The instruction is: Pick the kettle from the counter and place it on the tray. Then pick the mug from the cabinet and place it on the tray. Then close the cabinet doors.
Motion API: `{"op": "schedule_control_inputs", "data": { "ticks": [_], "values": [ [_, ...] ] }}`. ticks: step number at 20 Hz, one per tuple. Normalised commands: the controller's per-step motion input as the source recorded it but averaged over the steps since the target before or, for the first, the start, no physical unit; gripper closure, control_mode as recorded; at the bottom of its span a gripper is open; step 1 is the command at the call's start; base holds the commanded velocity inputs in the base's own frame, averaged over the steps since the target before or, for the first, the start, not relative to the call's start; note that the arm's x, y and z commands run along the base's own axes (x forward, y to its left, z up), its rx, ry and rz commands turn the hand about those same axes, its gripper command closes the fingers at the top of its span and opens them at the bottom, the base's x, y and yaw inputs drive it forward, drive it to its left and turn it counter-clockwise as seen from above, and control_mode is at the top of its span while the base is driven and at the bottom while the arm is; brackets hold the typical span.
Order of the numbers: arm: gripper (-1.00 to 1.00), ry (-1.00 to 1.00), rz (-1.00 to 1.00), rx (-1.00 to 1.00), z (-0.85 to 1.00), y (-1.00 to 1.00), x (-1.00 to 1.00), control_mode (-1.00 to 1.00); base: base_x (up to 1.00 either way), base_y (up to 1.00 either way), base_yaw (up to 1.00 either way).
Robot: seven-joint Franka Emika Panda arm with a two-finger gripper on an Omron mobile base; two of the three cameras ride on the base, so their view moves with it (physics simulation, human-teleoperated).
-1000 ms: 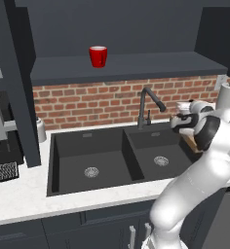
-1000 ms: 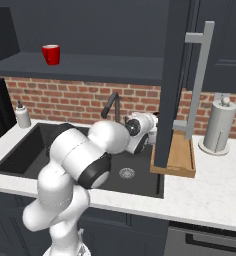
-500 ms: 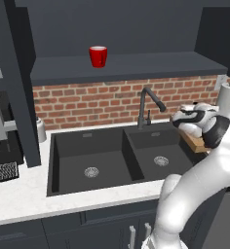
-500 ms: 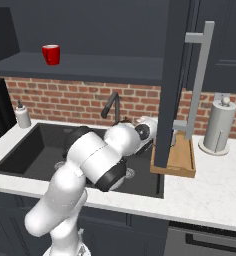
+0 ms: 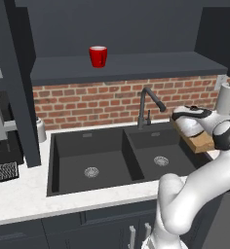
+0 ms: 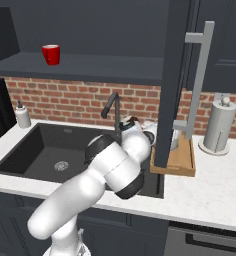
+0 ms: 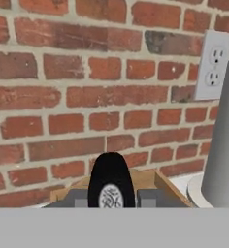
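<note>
Brick-backed white speckled counter (image 6: 225, 185), right of sink: shallow light-brown wooden tray (image 6: 182, 161), over which rounded silver-grey metal kettle (image 5: 191, 125) is carried, its dark top handle (image 7: 111, 180) pinched by the gripper (image 7: 111, 198); judged rigid, smooth, moderately heavy, best held by handle.

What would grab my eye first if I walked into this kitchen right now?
Probably the big white robot arm, bent over the black double sink and reaching toward the wooden tray on the white counter. Next, the small red mug standing alone on the dark open cabinet shelf, bright above the red brick wall.
</note>
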Motion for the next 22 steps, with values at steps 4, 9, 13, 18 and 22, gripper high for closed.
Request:
{"op": "schedule_control_inputs", "data": {
  "ticks": [4, 9, 13, 18, 22],
  "values": [
    [1.0, 0.02, 0.06, 0.0, 0.0, -0.11, 0.37, -1.0, 0.0, 0.0, 0.0],
    [1.0, 0.03, 0.06, 0.0, -0.02, -0.12, 0.36, -1.0, 0.0, 0.0, 0.0],
    [1.0, 0.01, 0.06, 0.0, -0.06, -0.13, 0.28, -1.0, 0.0, 0.0, 0.0],
    [1.0, 0.0, 0.05, 0.0, -0.12, -0.08, 0.11, -1.0, 0.0, 0.0, 0.0],
    [1.0, 0.02, 0.02, -0.02, -0.17, 0.0, 0.0, -1.0, 0.0, 0.0, 0.0]
  ]
}}
